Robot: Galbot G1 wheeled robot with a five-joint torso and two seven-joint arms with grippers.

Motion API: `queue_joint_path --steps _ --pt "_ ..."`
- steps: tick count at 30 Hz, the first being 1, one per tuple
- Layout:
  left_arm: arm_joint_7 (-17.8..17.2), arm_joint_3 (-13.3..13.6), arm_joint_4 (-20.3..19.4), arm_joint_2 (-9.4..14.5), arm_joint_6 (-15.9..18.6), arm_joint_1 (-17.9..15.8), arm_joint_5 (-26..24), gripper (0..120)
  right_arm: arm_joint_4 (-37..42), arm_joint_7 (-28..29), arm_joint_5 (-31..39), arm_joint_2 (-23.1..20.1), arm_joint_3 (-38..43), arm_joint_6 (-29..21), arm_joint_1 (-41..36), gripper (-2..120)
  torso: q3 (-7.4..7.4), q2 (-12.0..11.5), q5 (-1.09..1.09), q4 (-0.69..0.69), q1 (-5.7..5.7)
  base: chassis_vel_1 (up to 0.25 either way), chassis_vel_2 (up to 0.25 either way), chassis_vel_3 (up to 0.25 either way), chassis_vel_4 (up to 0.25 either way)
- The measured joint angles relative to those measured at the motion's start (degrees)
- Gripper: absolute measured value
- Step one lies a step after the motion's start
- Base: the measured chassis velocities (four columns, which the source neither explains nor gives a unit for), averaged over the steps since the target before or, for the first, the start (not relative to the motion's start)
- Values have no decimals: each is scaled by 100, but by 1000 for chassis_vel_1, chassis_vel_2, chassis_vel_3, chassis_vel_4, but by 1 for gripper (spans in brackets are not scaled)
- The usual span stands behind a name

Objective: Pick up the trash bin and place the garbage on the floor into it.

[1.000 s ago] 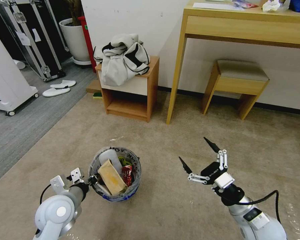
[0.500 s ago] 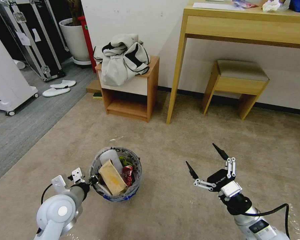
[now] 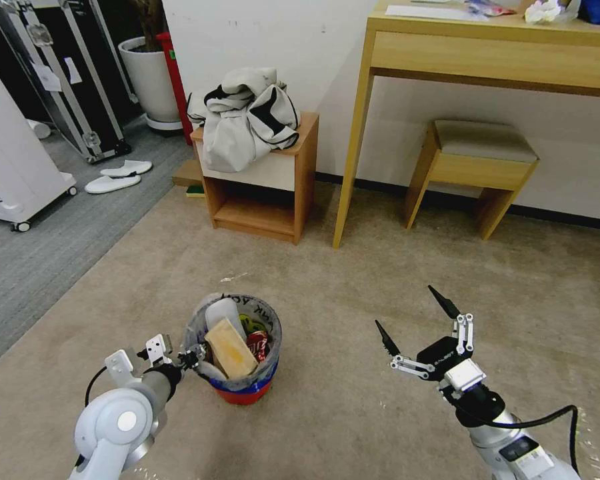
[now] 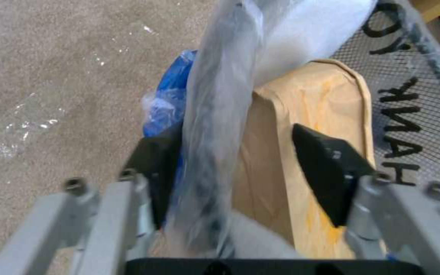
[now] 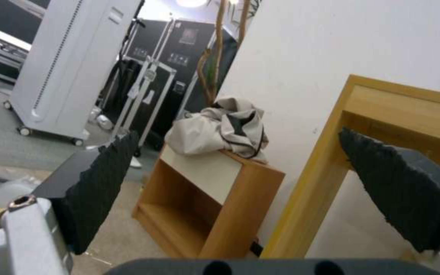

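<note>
- The trash bin is upright on the floor, red base and blue band showing under its clear plastic bag.
- The left claw is at the bin's near rim; in the left wrist view one black pad sits outside the rim and the other inside, with a clear gap between inner pad and bag, so whether it grips I cannot tell.
- Black lettering runs round the bag: in the left wrist view it shows mirrored, something like "THANK", with "YO" above it; the head view shows the same letters along the far rim.
- The garbage is inside: a brown cardboard scrap standing up, a white flat piece behind it, a red can beside it with white print too small to read.
- The right claw hangs over bare carpet well to the right of the bin, black tips spread wide, holding nothing.
- White print marks the right claw's black body, too small for me to read.
- Beyond: a small wooden cabinet with crumpled clothing on top, and a wooden stool under a wooden surface.
</note>
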Motion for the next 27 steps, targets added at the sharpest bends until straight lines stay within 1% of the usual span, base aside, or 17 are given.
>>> queue_joint_path --steps 3,4,6,7,8,10,16,17,18,20,21,22,23,24,25,26,27 --pt "17 0 -25 -3 -5 -2 -7 74 -37 -37 0 9 0 0 -2 100 0 0 0 0 0 0 0 0 0" --pt "32 0 -47 -11 -9 -3 -11 81 -64 -61 -1 17 0 0 -3 100 0 0 0 0 0 0 0 0 0" --pt "40 0 -59 -14 -11 -3 -12 85 -73 -71 -1 18 0 1 -3 100 0 0 0 0 0 0 0 0 0" --pt "53 0 -78 -18 -15 -3 -12 91 -87 -79 -1 19 5 1 -3 100 0 0 0 0 0 0 0 0 0" --pt "53 0 -78 -18 -15 -3 -12 91 -87 -79 -1 19 5 1 -3 100 0 0 0 0 0 0 0 0 0" --pt "95 -10 -100 -23 -24 9 2 99 -104 -85 2 13 24 2 -2 100 0 1 0 0 0 0 0 0 0" --pt "315 -83 -189 -66 -86 83 264 100 -126 -1 -7 36 48 25 3 100 0 1 0 -1 0 0 0 0 0" --pt "488 -128 -232 -83 -141 137 514 100 -128 98 -48 65 73 40 16 100 0 1 0 0 0 0 0 0 0" --pt "488 -128 -232 -83 -141 137 514 100 -128 98 -48 65 73 40 16 100 0 1 0 0 0 0 0 0 0" --pt "951 -266 -334 -121 -360 304 1092 100 -150 281 -142 165 162 89 25 100 0 1 0 0 0 0 0 0 0" --pt "951 -266 -334 -121 -360 304 1092 100 -150 281 -142 165 162 89 25 100 0 1 0 0 0 0 0 0 0" --pt "1217 -356 -387 -141 -509 393 1341 100 -160 343 -169 228 221 108 25 100 0 1 0 0 0 0 0 0 0" --pt "1350 -408 -426 -157 -584 445 1471 100 -163 378 -180 269 260 114 25 100 0 1 0 0 0 0 0 0 0" --pt "1350 -408 -426 -157 -584 445 1471 100 -163 378 -180 269 260 114 25 100 0 1 0 0 0 0 0 0 0" --pt "1570 -490 -480 -195 -703 525 1738 100 -165 421 -189 332 324 124 26 100 0 1 0 0 0 0 0 0 0" --pt "1915 -569 -520 -247 -950 605 2145 100 -166 457 -195 401 383 134 26 100 0 1 -1 0 0 0 0 0 0" --pt "1915 -569 -520 -247 -950 605 2145 100 -166 457 -195 401 383 134 26 100 0 1 -1 0 0 0 0 0 0"
